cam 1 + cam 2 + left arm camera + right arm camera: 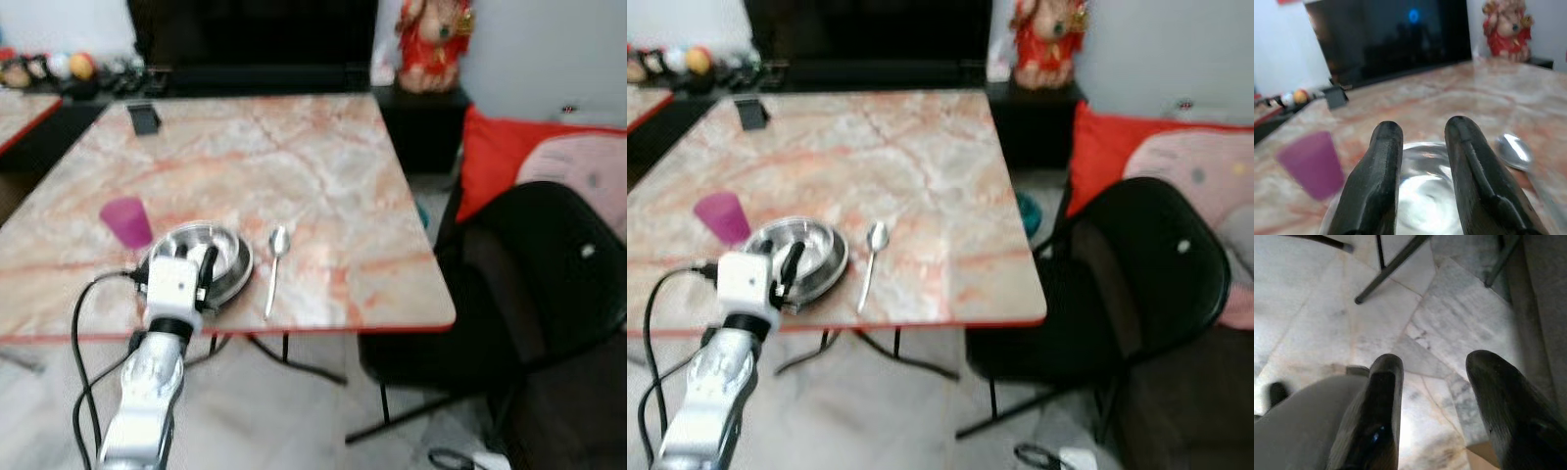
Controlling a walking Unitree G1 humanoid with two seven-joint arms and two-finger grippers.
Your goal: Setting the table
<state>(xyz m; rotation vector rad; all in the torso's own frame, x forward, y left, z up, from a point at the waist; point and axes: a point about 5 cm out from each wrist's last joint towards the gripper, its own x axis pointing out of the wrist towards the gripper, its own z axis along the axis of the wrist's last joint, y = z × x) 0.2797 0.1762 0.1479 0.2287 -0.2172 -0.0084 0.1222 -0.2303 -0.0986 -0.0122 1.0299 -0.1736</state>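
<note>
The counter [323, 166] is your biggest thing. The bowl [227, 257] sits near its front edge, the purple cup [127, 221] beside it and the spoon [275, 262] on the other side. Your left claw [1422, 161] hovers over the bowl, narrowly parted and empty. This place looks nearly set.

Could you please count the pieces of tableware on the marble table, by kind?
Purple cup: 1
Steel bowl: 1
Steel plate: 1
Spoon: 1
Total: 4
</note>
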